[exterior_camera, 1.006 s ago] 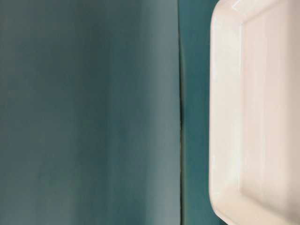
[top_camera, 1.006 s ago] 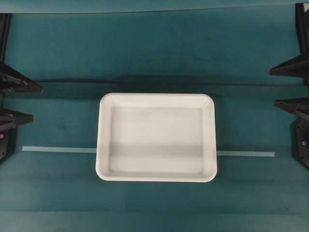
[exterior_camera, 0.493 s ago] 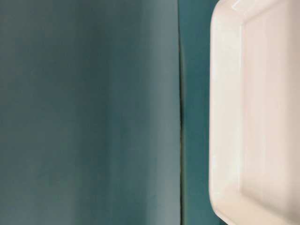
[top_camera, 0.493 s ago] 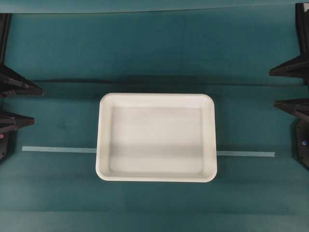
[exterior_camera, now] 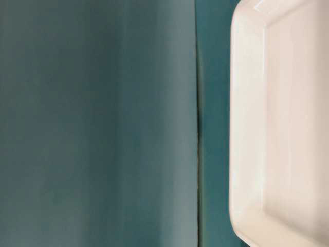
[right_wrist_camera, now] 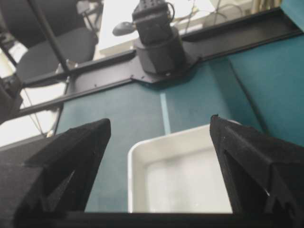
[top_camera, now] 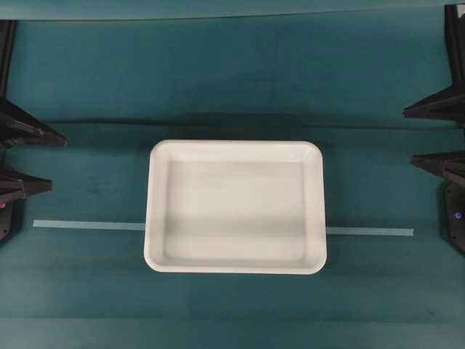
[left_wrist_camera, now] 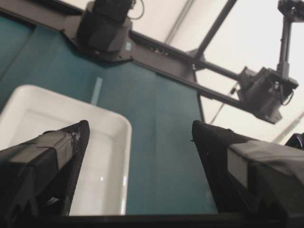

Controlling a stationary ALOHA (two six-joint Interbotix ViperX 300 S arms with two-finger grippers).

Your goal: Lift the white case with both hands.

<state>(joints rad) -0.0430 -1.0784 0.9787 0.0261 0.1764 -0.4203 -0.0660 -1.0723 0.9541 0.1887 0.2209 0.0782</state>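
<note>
Resting flat mid-table, the white case (top_camera: 235, 207) is untouched. Left gripper (top_camera: 33, 161) and right gripper (top_camera: 432, 136) sit well apart from it at the table edges, jaws spread wide. Approach, grasp and lift all remain.

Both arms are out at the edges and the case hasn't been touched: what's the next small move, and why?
Probably bring both in toward the white case's short sides. The left gripper and right gripper sit open at the table's edges, clear of the rim, and the case lies flat between them.
</note>
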